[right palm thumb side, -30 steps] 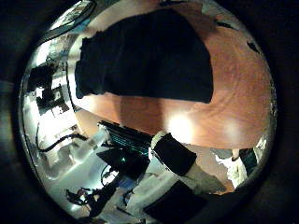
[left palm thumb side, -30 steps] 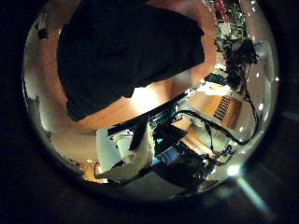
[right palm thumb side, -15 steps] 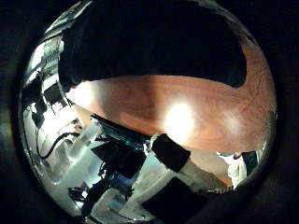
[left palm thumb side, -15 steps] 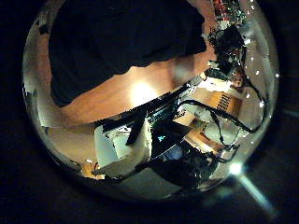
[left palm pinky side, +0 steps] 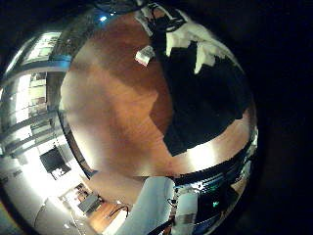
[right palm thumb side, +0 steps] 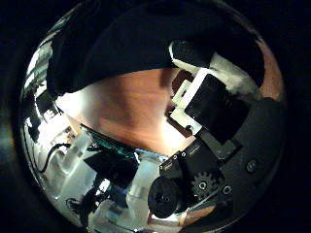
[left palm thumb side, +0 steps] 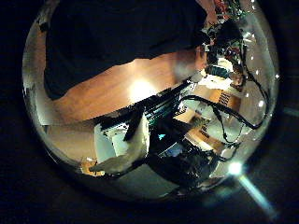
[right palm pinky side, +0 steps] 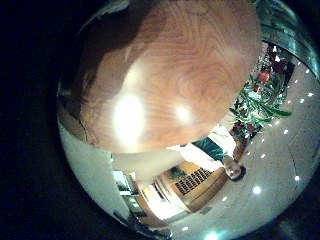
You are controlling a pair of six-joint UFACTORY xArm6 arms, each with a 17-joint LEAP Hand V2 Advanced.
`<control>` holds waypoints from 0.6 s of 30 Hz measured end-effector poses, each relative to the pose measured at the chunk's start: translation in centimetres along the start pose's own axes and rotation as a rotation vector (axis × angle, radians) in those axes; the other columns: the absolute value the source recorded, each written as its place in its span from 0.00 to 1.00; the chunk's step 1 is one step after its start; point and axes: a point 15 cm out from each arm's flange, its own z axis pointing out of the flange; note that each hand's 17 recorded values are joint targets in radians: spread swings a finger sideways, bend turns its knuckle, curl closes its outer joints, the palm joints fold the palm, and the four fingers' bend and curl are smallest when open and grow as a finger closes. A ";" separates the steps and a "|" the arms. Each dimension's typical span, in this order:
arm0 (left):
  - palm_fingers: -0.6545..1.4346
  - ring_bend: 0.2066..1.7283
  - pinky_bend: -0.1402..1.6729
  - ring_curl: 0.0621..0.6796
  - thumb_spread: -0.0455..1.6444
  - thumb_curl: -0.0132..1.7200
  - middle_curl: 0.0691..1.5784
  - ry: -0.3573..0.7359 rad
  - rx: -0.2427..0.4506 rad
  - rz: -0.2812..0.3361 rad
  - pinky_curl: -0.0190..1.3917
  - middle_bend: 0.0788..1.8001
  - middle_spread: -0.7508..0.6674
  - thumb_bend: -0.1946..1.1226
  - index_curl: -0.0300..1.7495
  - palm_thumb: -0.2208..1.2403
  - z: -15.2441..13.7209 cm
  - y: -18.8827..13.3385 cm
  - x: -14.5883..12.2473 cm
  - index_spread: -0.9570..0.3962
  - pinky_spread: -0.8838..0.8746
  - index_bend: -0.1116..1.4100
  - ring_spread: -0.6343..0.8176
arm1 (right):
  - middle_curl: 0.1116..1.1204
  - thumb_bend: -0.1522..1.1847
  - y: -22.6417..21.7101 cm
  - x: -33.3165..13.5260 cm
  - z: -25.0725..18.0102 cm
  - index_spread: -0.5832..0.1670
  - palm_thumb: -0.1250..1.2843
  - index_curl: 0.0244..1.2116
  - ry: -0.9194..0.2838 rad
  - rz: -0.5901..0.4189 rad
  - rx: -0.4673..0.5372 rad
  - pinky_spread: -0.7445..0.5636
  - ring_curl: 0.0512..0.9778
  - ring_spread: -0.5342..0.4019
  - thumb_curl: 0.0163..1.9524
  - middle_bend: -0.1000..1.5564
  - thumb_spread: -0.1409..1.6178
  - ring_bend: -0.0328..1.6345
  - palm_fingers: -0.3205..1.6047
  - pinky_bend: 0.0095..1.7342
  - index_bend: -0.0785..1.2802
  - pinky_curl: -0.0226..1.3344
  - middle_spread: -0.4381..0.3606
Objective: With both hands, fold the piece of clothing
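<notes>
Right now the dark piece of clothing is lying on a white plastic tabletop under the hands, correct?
Not quite: the dark piece of clothing lies on a reddish-brown wooden tabletop, not a white plastic one. The left thumb side palm view shows it; the rest stands.

a wooden table (right palm pinky side: 165, 75) with a reddish-brown grained top fills most of the views, bright lamp glare lying on its surface. a small pale object (left palm pinky side: 144, 57) rests on the table near its far edge. a potted plant (right palm pinky side: 258, 108) stands beyond the table.
</notes>
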 end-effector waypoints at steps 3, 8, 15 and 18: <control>0.36 0.34 0.33 0.29 0.68 0.18 0.17 0.003 -0.018 0.001 0.29 0.06 0.70 0.13 0.24 0.37 0.6 0.4 0.1 0.69 0.66 0.20 0.60 | 0.65 0.15 0.6 1.5 0.1 0.18 0.80 0.62 0.001 0.036 0.040 0.37 0.57 0.31 0.26 0.67 0.66 0.74 0.81 0.68 0.61 0.47 0.24; 0.37 0.34 0.33 0.28 0.69 0.18 0.16 0.003 -0.036 0.007 0.28 0.06 0.70 0.13 0.24 0.38 1.4 1.1 0.4 0.69 0.66 0.20 0.60 | 0.72 0.14 2.3 4.7 0.8 0.21 0.82 0.71 -0.006 0.107 0.046 0.39 0.64 0.32 0.28 0.74 0.69 0.81 0.74 0.73 0.71 0.53 0.26; 0.38 0.33 0.32 0.27 0.70 0.18 0.16 0.010 -0.077 0.030 0.27 0.06 0.69 0.13 0.24 0.38 4.3 1.3 1.9 0.68 0.65 0.20 0.59 | 0.78 0.12 2.9 8.8 -1.5 0.25 0.82 0.77 0.011 0.190 0.176 0.40 0.69 0.33 0.30 0.77 0.72 0.84 0.71 0.75 0.75 0.59 0.28; 0.38 0.33 0.32 0.28 0.70 0.18 0.16 0.011 -0.074 0.032 0.27 0.06 0.69 0.13 0.24 0.38 4.5 0.9 2.1 0.68 0.65 0.20 0.59 | 0.79 0.11 3.6 10.2 -3.5 0.26 0.82 0.79 0.026 0.227 0.247 0.40 0.70 0.33 0.31 0.78 0.73 0.85 0.70 0.75 0.75 0.61 0.28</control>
